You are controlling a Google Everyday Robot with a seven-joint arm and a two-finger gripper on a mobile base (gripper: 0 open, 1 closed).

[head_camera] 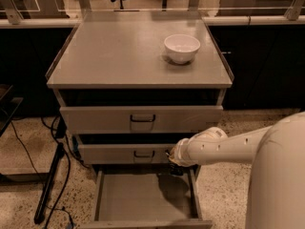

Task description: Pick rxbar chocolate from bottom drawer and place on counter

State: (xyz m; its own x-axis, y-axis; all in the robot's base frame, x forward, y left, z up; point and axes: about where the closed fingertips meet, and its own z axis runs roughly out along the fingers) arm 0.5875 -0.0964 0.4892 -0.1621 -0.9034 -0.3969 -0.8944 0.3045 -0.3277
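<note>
Speckled terrazzo floor (pixel 19 199) fills the lower corners, black cables (pixel 21 144) trailing at left. Dark panels (pixel 264 66) line the back beneath a pale rail (pixel 33 22). The gripper (pixel 172 157) sits right of lower centre.

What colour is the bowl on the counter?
White bowl, camera view; claw hangs over the back right of the bottom drawer.

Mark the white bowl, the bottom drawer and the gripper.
white bowl (pixel 182 56): camera view, outer side wall.
bottom drawer (pixel 136 197): camera view, bare grey floor.
gripper (pixel 173 166): camera view, dark tip over the drawer's back right corner.
</note>
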